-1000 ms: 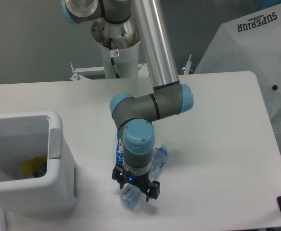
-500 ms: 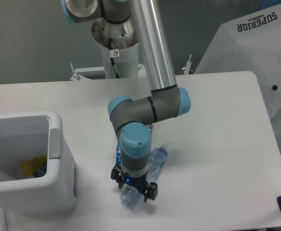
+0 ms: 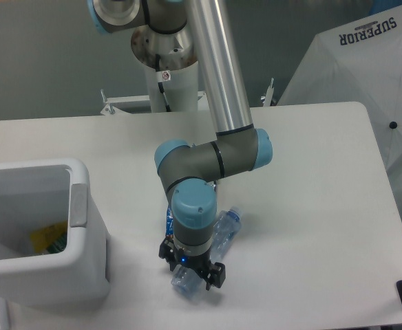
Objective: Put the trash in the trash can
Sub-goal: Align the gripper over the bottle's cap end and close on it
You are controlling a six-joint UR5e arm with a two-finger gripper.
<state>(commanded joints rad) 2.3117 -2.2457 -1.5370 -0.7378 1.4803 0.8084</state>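
Standing at the left edge of the table [image 3: 311, 179], the trash can [image 3: 84, 265] is a white rectangular bin with rounded corners, a thick rim and a grey panel on its right side. Yellow and green material shows low inside it; what it is cannot be told.

Item, wrapper [image 3: 168, 218]: blue, only a narrow strip visible, lying on the table just left of the arm's lowest joint and mostly hidden behind it. It sits near the can but outside it.

Item, end effector [image 3: 189, 267]: black, pointing down at the table, with a small blue light on its body. Its two fingers stand either side of the lower end of the bottle. Whether they press on the plastic or merely straddle it cannot be told from this view.

Item, bottle [image 3: 223, 229]: clear crushed plastic, pale blue cap at the upper right end, lying on the table at a slant. Its middle is hidden under the wrist; its lower end shows below the fingers.

Item, arm [image 3: 218, 75]: silver tube with grey and light blue joints, descending from the pedestal at the table's far edge.

Item, white cover [image 3: 366, 75]: printed SUPERIOR, beyond the table's right side.
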